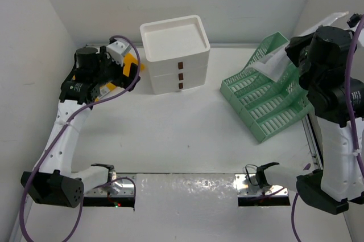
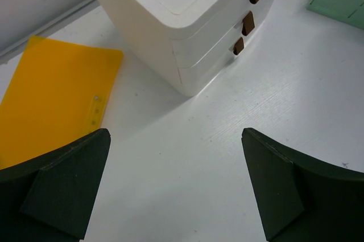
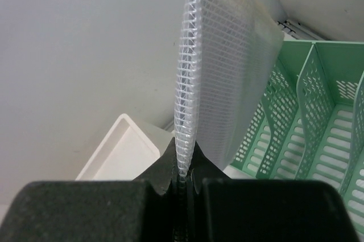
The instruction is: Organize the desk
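The white desk (image 1: 170, 134) carries a yellow folder (image 2: 54, 97) lying flat at the back left, beside the white drawer unit (image 2: 187, 20). My left gripper (image 2: 175, 134) hovers open over bare desk (image 2: 187, 162) just right of the folder, with nothing between its fingers; from above it (image 1: 126, 62) covers most of the yellow folder (image 1: 134, 63). My right gripper (image 3: 183, 165) is shut on the edge of a translucent mesh pouch (image 3: 222, 54). It holds the pouch upright above the back end of the green file rack (image 3: 318, 99). From above, the pouch (image 1: 272, 64) shows over the rack (image 1: 264, 97).
The three-drawer unit (image 1: 175, 54) stands at the back centre, drawers shut, brown tabs facing front. White walls close in the left, back and right sides. The bases of my two arms sit at the near edge.
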`<state>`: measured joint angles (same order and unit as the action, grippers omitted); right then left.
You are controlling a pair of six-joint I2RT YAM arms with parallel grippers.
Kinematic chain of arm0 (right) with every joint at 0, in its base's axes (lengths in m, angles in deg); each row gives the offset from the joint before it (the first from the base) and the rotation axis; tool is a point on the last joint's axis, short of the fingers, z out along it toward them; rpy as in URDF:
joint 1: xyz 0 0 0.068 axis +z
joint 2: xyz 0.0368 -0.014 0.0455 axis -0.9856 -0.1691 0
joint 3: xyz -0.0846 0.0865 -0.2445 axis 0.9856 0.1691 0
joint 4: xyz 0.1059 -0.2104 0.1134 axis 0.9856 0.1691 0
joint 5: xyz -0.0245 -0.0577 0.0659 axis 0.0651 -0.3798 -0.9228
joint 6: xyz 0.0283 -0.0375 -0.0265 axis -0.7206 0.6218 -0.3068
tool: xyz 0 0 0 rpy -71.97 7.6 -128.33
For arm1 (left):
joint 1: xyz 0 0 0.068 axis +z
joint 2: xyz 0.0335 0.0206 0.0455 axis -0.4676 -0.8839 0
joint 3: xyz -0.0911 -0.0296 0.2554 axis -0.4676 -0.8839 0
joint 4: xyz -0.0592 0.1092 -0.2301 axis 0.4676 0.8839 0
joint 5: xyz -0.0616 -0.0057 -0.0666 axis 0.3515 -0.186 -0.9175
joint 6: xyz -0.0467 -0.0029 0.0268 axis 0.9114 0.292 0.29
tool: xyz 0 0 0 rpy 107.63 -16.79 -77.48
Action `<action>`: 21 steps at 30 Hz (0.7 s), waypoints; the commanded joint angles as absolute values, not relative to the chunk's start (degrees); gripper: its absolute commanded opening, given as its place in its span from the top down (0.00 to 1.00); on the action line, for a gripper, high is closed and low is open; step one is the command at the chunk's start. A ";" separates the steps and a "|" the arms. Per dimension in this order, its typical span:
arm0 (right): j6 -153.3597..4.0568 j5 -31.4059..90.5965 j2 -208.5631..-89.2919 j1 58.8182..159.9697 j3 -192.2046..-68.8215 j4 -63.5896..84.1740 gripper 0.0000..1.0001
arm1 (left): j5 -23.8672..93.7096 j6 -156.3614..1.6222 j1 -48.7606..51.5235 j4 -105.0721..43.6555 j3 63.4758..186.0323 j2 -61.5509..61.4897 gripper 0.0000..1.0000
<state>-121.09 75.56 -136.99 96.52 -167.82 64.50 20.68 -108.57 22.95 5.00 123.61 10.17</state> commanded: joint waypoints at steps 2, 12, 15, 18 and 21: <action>-118.90 75.03 -135.87 96.53 -166.15 58.30 1.00 | 21.30 -108.46 22.78 4.09 126.41 10.86 0.00; -120.14 76.27 -136.31 96.53 -161.77 58.66 1.00 | 21.56 -108.46 22.78 3.83 126.33 10.69 0.00; -119.78 76.87 -137.10 96.53 -158.60 58.48 1.00 | 21.47 -108.29 22.78 3.65 126.24 10.69 0.00; -118.82 77.40 -137.98 96.44 -154.83 56.82 1.00 | 21.47 -108.29 22.78 3.56 126.06 10.69 0.00; -117.32 78.10 -138.25 96.53 -152.45 54.27 1.00 | 21.74 -108.55 22.78 3.65 125.71 10.69 0.00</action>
